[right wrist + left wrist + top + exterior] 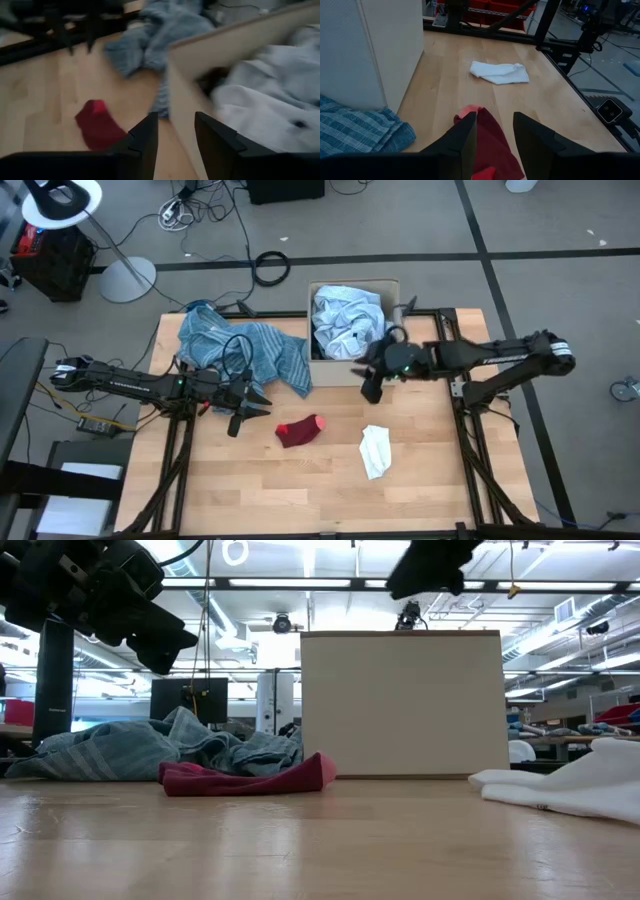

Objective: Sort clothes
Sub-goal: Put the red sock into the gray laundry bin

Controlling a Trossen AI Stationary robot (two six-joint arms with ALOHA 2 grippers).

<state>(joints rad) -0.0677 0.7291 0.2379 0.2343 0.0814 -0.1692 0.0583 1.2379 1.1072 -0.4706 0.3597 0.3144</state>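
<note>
We see the table from above w/ a beige cardboard box [352, 286] at the 12 o'clock edge, holding a heap of pale blue and white-grey cloth [345, 323]. At 10 o'clock of the table centre a blue striped cloth [245, 345] lies bunched on the wood, its right end just beside the box's left wall. A small red piece [300, 430] lies near centre, towards 6 o'clock of the box's left corner; a small white piece [376, 450] lies at 4 o'clock of centre, apart from the red one.

Left gripper [250, 412] hangs at 9 o'clock of the red piece, near but not touching it. In its wrist view the fingers [465, 145] stand spread w/ nothing between them, the red piece [487, 140] showing on the table through the gap.

Right gripper [372, 385] sits just off the box's front right corner, at 12 o'clock of the white piece. Its wrist view shows both fingers [147, 135] apart, empty, w/ the box wall [225, 45] ahead and the pale cloth [265, 95] inside.

Low view: red piece [245, 778] lies flat in front of the striped cloth [130, 750], white piece [575, 785] at the 3 o'clock side.
</note>
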